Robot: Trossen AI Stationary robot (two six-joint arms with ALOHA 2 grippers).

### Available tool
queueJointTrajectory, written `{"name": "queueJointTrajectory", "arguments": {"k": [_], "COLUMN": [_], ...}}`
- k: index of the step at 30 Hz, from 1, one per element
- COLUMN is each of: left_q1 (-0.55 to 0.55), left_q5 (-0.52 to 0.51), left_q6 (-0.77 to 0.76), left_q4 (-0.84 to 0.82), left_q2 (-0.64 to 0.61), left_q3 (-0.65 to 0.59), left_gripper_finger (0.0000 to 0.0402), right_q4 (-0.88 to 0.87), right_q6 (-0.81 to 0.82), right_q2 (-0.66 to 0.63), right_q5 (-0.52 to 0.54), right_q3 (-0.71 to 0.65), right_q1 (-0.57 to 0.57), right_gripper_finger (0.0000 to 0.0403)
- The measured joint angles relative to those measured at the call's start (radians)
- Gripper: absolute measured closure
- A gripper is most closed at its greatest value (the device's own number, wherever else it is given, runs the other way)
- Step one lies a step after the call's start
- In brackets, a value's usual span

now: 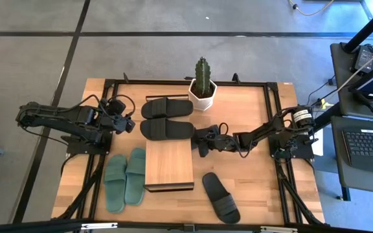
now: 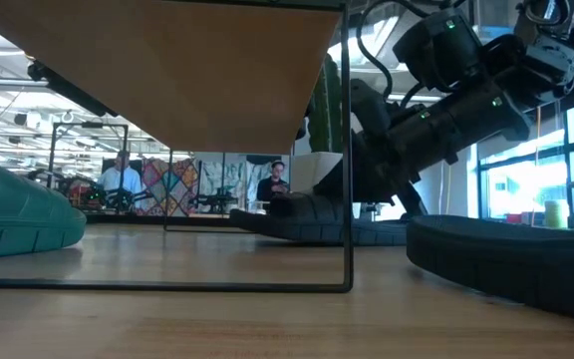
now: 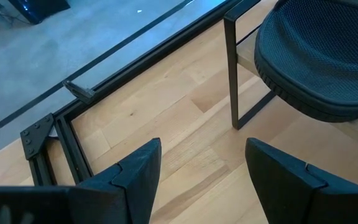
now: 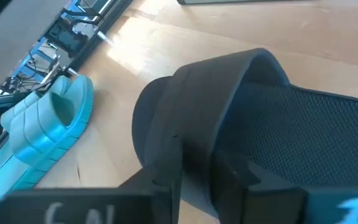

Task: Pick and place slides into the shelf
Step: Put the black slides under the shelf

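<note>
A: Where's your right gripper?

B: Centre frame, at the shelf edge, fingers loosely around a black slide under its plank. I'd judge I'm releasing.

A: Next?

B: Back out, then fetch the lower-right slide. Left gripper waits spread.

No text, label, brand, number or sign can be read with certainty anywhere in these pictures; pale marks on the right wrist's own dark housing are too blurred to make out.
</note>
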Motion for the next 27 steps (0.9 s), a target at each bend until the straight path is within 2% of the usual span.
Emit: {"name": "queueJointTrajectory", "arguments": {"k": [15, 24, 27], "left_q1": [0.0, 0.0, 0.0], "left_q5": [0.0, 0.0, 0.0], "left_q6": [0.0, 0.002, 0.003], "left_q4": [0.0, 0.0, 0.0], "left_q2": [0.0, 0.0, 0.0], "left_q3": [0.0, 0.0, 0.0], "left_gripper_finger": [0.0177, 0.0177, 0.0177], "right_q4": [-0.011, -0.225, -0.246], "right_q6": [-0.108, -0.131, -0.139], "right_q2": [0.0, -0.003, -0.003], "right_q5": [-0.041, -0.072, -0.08], "right_q3": [0.009, 0.104, 0.12], "right_q1": [-0.003, -0.004, -0.004], "right_gripper_finger": [0.0323, 0.0321, 0.0306]}}
